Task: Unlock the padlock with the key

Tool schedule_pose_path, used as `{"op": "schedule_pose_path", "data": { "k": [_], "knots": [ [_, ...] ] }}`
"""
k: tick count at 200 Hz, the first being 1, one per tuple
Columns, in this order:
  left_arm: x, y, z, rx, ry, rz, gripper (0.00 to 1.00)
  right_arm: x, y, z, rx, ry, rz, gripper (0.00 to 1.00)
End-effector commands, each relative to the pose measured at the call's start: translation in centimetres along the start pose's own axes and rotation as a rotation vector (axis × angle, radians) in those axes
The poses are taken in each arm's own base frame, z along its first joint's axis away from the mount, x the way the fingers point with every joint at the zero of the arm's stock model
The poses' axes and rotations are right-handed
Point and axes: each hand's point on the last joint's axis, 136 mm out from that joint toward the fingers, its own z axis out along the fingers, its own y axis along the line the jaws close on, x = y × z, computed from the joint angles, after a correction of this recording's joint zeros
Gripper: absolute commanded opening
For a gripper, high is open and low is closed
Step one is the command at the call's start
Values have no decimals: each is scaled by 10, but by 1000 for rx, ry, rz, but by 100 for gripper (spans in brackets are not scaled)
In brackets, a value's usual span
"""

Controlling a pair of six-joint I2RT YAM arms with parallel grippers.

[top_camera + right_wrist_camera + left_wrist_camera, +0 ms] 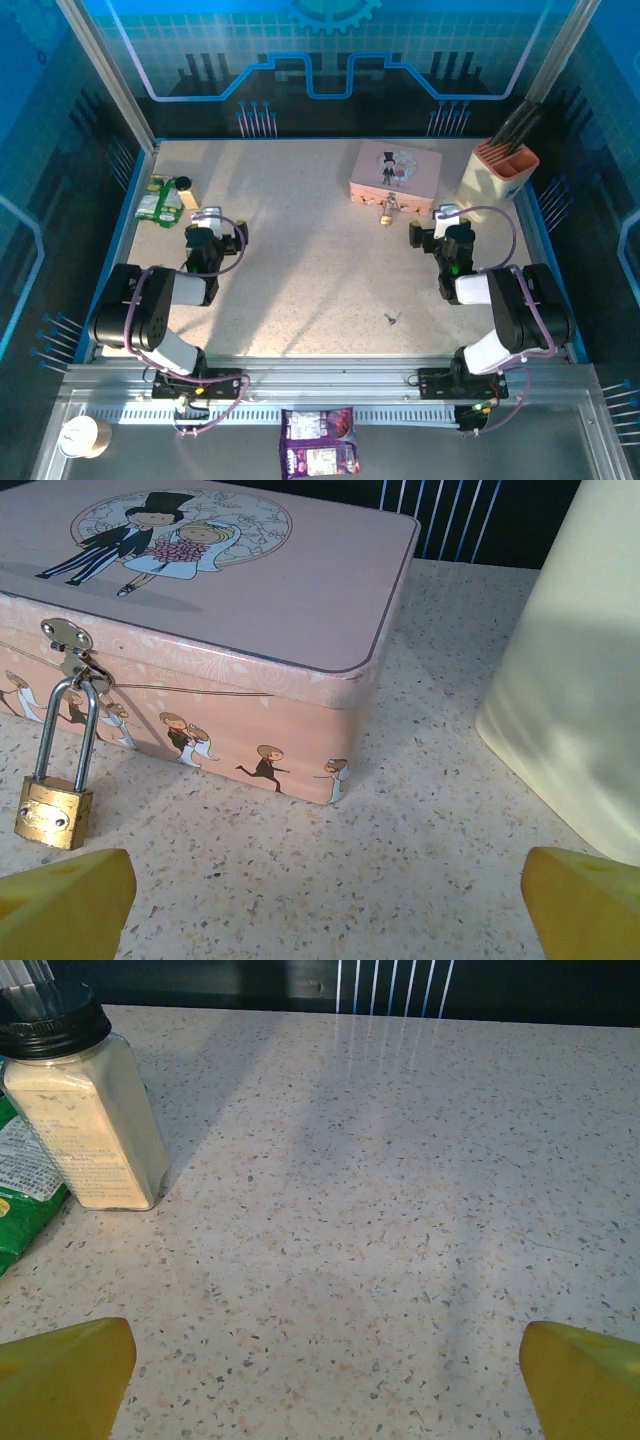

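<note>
The padlock (pixel 53 813) hangs by its silvery shackle from the metal clasp (pixel 68 640) on the front wall of the pink box (pixel 260 600), with its brass body down at the table (pixel 400 880) just in front of the box. The key (pixel 391 319) lies flat on open table much nearer the arm bases. It is well apart from the padlock, between the two arms and somewhat closer to the right one; which end is its head is too small to tell. The right gripper (pixel 325 920) sits low facing the box corner, spread to its widest and holding nothing, with the padlock toward its left finger and a cream holder (pixel 570 680) close on the other side. The left gripper (pixel 325 1390) is likewise wide open and empty over bare table, with a spice jar (pixel 85 1120) and a green packet (pixel 15 1210) off to its left. Nothing is picked up yet, so the step in hand looks to be fetching the key. Because the key is thin and flat, a gripper should probably come straight down with fingertips at the table on either side of the head. It should close slowly so the key neither skids nor flips, leaving the blade sticking out clear of the pads. The other gripper would do well to steady the padlock's body, since a lock hanging free will likely swing away from any push.
</note>
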Motion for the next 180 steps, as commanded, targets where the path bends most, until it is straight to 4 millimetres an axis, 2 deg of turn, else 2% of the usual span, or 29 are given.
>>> {"op": "schedule_pose_path", "data": {
  "k": [1, 141, 165, 180],
  "knots": [
    [-11, 0, 2, 4, -36, -16, 99, -8, 2, 1, 1, -31, -8, 100],
    [-11, 0, 2, 4, -37, -16, 99, -8, 3, 1, -1, -31, -6, 100],
    [-11, -7, -2, 47, -55, -3, 99, -8, 2, 1, 0, -33, -9, 100],
    [-14, -14, -9, 79, -81, 17, 99, -9, 9, -1, -18, -44, -33, 100]
  ]
}}
